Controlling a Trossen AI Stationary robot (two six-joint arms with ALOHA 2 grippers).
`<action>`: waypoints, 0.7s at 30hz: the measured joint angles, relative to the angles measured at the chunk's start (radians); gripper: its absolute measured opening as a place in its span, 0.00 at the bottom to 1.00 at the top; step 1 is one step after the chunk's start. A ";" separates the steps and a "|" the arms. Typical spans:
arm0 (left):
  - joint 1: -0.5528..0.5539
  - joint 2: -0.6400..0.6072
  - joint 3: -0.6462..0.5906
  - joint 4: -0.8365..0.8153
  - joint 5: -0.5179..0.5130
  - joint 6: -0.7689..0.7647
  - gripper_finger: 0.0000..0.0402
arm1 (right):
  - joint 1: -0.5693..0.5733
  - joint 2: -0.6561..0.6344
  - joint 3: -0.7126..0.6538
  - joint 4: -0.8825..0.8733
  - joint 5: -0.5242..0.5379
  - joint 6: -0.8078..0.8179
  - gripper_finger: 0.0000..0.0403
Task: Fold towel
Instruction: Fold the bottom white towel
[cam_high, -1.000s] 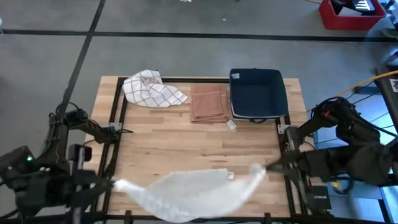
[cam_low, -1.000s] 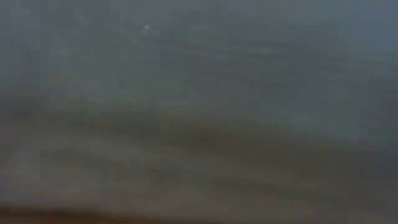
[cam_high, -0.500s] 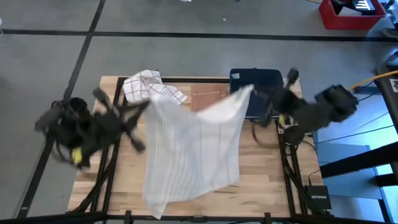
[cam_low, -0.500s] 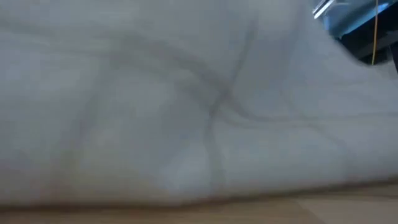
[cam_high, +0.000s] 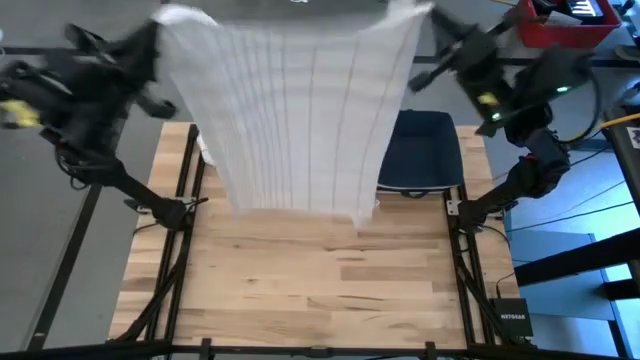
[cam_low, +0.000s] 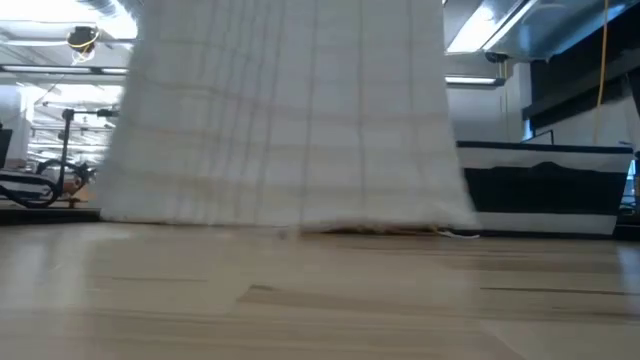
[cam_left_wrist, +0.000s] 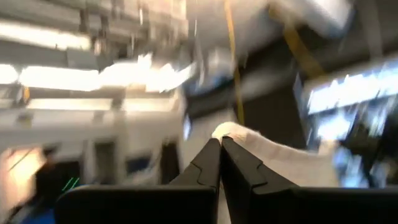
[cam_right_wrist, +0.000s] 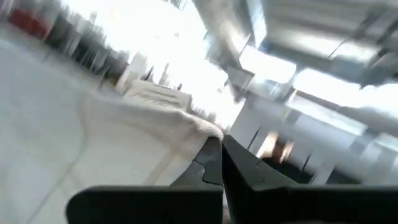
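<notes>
Above the table's (cam_high: 300, 290) far edge, high view: you hold the towel (cam_high: 290, 110) stretched as a hanging sheet, left gripper (cam_high: 160, 30) and right gripper (cam_high: 425, 15) each clamped on a top corner. Judged step: spreading before the fold; next, lay it flat on the bare wood.

Low view: thin white cloth, faint woven grid, its hem just clear of the boards.

Wrist views: dark fingers (cam_left_wrist: 217, 165) pinch soft, rumpled fabric.
</notes>
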 joint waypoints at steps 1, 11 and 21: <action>-0.003 -0.009 0.000 0.013 0.067 -0.023 0.00 | -0.001 0.000 0.000 0.069 -0.040 -0.035 0.00; -0.162 -0.022 0.000 -0.274 0.307 -0.349 0.00 | 0.219 -0.021 0.100 -0.189 -0.030 0.034 0.00; -0.442 0.102 0.000 -0.680 0.083 -0.696 0.00 | 0.574 0.001 0.074 -0.746 0.090 0.607 0.00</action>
